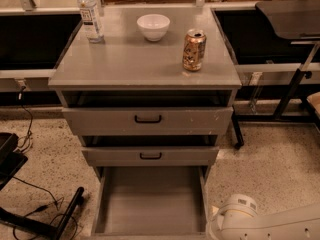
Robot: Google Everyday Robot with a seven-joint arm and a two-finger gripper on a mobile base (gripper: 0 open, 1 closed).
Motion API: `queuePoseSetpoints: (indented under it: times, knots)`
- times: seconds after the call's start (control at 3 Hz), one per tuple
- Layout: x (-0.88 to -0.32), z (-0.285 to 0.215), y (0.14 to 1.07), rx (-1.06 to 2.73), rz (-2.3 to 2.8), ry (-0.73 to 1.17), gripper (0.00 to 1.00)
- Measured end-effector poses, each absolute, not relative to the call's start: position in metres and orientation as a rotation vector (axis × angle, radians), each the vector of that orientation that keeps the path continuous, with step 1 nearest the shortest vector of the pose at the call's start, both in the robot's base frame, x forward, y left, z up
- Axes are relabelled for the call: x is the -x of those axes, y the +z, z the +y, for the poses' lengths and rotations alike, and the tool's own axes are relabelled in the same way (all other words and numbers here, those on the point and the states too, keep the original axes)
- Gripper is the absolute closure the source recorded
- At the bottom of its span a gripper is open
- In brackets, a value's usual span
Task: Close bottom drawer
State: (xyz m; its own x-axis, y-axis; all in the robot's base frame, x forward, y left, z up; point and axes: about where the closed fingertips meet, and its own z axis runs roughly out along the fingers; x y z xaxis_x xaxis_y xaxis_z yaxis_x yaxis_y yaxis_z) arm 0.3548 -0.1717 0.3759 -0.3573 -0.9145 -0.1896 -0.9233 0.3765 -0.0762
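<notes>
Grey metal makes up the bottom drawer (150, 204), which we see pulled well out of the cabinet, its tray floor showing between low side walls. Its front end reaches the lower edge of the view. We see only the white arm (235, 220) of the robot, at the lower right, with its rounded end just beside the drawer's right wall. We cannot tell whether the two touch. The gripper itself does not show, so we cannot tell where it is or whether it is released or clenched.

Up and to the left of the arm's end, the middle drawer (150, 155) sits partly pulled out, a small black handle on its front. Above that is the taller top drawer (147, 120) with a like handle. On the worktop (135, 64), well apart from the arm, stand a white bowl (153, 26) near the back, a gold can (194, 50) towards the right edge, and a clear bottle (90, 15) at the back left corner. Far to the left of the arm, a black stand (65, 218) and thin cables (35, 189) lie on the speckled floor (270, 164).
</notes>
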Motion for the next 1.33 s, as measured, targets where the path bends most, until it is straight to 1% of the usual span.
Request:
queuePoseSetpoints:
  times: [0.33, 0.67, 1.33]
  knots:
    - [-0.356, -0.174, 0.368, 1.675, 2.465, 0.019, 0.00]
    - [-0.347, -0.187, 0.327, 1.673, 2.507, 0.051, 0.19]
    - [-0.295, -0.191, 0.216, 1.661, 2.537, 0.204, 0.66]
